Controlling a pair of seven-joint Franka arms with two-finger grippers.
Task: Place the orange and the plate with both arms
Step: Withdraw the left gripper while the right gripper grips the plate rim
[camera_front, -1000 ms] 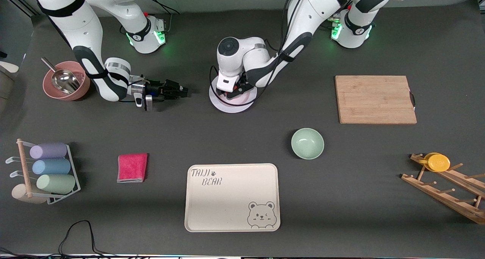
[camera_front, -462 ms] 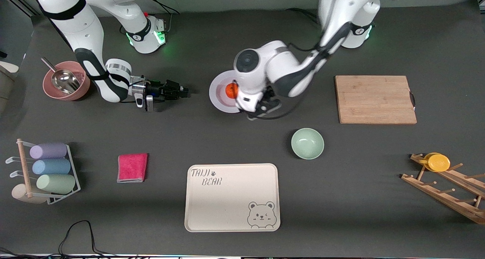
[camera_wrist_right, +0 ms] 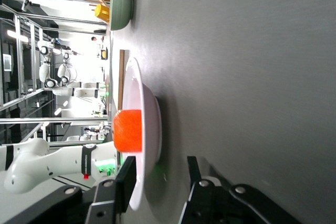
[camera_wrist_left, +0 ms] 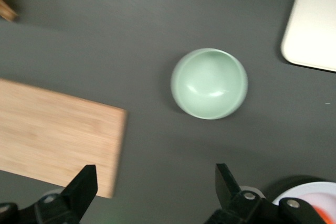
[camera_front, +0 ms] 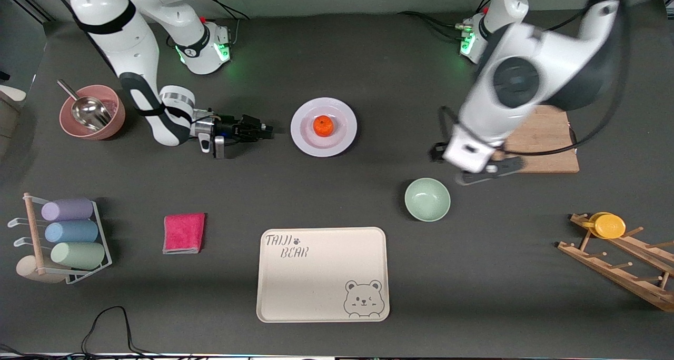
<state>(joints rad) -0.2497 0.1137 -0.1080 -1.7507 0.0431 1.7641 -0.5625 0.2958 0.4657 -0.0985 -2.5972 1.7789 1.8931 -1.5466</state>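
The orange sits in the middle of the white plate, which rests on the table. My right gripper is low at the table beside the plate, toward the right arm's end, open and a short gap from the rim. In the right wrist view the plate and orange lie just ahead of the open right gripper. My left gripper is open and empty over the table between the green bowl and the cutting board. The left wrist view shows its open gripper and the plate's edge.
Green bowl, wooden cutting board, cream bear-print tray, pink cloth, pink bowl with metal scoop, rack of cups, wooden rack with a yellow cup.
The left gripper let go of the orange on the plate and swung away toward the cutting board. The right gripper edged a little closer to the plate.
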